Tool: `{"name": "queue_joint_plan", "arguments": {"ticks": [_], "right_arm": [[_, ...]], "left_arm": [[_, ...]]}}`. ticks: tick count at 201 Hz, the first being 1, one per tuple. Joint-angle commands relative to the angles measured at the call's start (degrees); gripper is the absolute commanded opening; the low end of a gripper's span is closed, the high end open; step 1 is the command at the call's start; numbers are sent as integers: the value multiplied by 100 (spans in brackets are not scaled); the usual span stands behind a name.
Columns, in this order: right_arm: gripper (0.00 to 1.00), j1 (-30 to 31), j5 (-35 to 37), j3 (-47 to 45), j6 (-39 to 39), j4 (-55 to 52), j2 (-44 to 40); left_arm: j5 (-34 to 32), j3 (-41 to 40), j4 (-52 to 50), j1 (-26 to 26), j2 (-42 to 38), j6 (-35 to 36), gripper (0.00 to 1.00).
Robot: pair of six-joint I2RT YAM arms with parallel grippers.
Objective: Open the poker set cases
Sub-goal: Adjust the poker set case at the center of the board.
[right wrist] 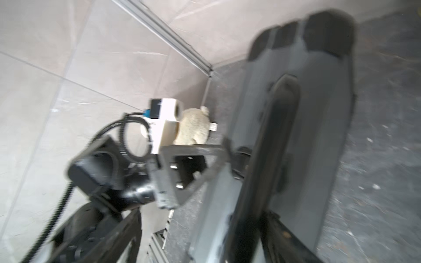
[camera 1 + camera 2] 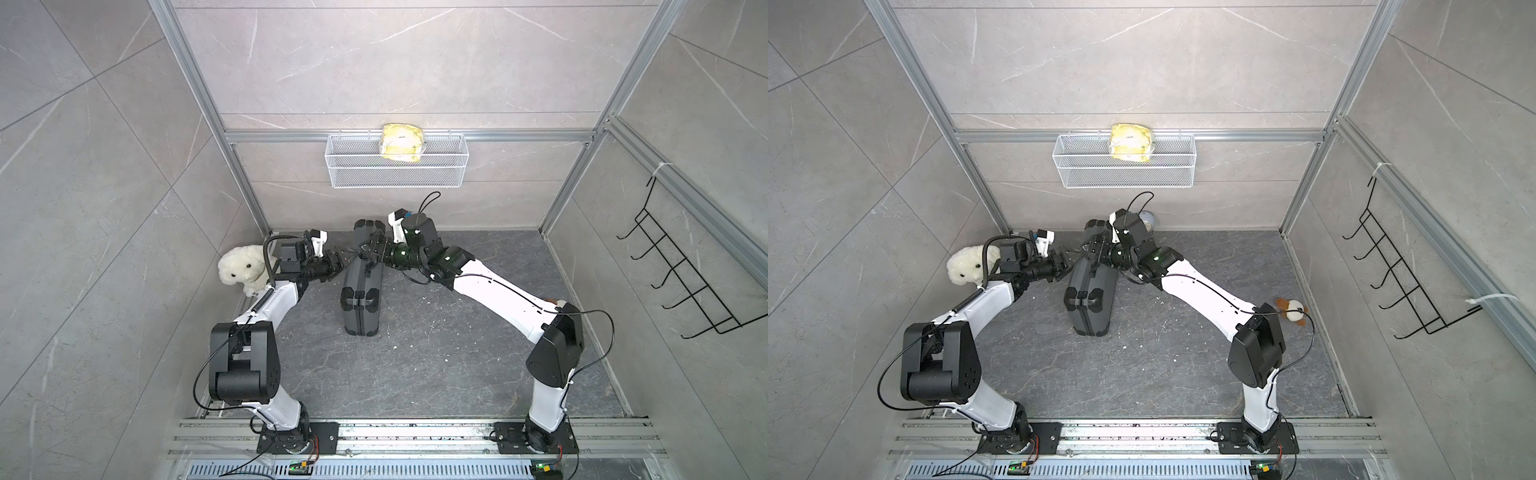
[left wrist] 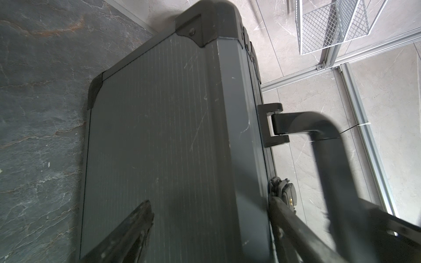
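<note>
Looking down into a grey-tiled cell with a dark stone floor (image 2: 436,365). Holding both arms bent inward from the near rail, meeting over the poker set case (image 2: 360,291) at mid-floor. Standing there on a long narrow edge, shut, handle side up, far end pointing at the back wall. Showing the left gripper (image 2: 343,254) spread at the upper edge, with one finger (image 3: 136,227) over the ribbed side face and its mate (image 3: 287,218) past the top edge. Moving the right gripper (image 2: 371,249) at the raised black handle (image 3: 319,127); failing, in the blurred wrist view, to show whether spread or pinching. Passing a white plush dog (image 2: 241,270) by the left wall, just behind the left arm. Ending at a white wire basket (image 2: 357,170) on the back wall, holding a yellow packet (image 2: 402,141).
</note>
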Motion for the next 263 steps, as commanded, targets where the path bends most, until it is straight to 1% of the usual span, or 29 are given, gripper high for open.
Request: {"name": "queue_joint_plan", "arguments": {"ticks": [1,23,40,57,71,94,128,151,176,223,263], "right_arm": [[82,133,-119,502,-152,-212,340],[82,178,-286,1060,-149,-423,700],[82,178,-356,1590,-260,-815,998],[82,178,-284,1812,-440,-1104,1075],[82,172,-13,1677,-612,-1209,913],[82,13,384,1007,-649,-1089,450],[80,-308,364,123,-313,-726,138],[73,-349,284,-238,-40,-324,106],[65,-349,98,-100,89,-208,296],[55,-349,16,175,174,-197,517],[55,-340,-6,384,177,-316,673]], "left_arm": [[-531,-397,-1346,-105,314,271,81],[-539,-400,-1372,-105,296,290,81],[-545,-399,-1384,-105,288,294,81],[-549,-402,-1396,-105,287,303,81],[-559,-397,-1406,-105,285,310,81],[-557,-388,-1419,-105,310,325,81],[-558,-397,-1427,-105,322,334,80],[-570,-397,-1428,-105,314,341,80],[-568,-397,-1462,-105,304,358,80],[-549,-362,-1471,-105,305,358,79],[-535,-353,-1485,-105,305,363,79]]}}
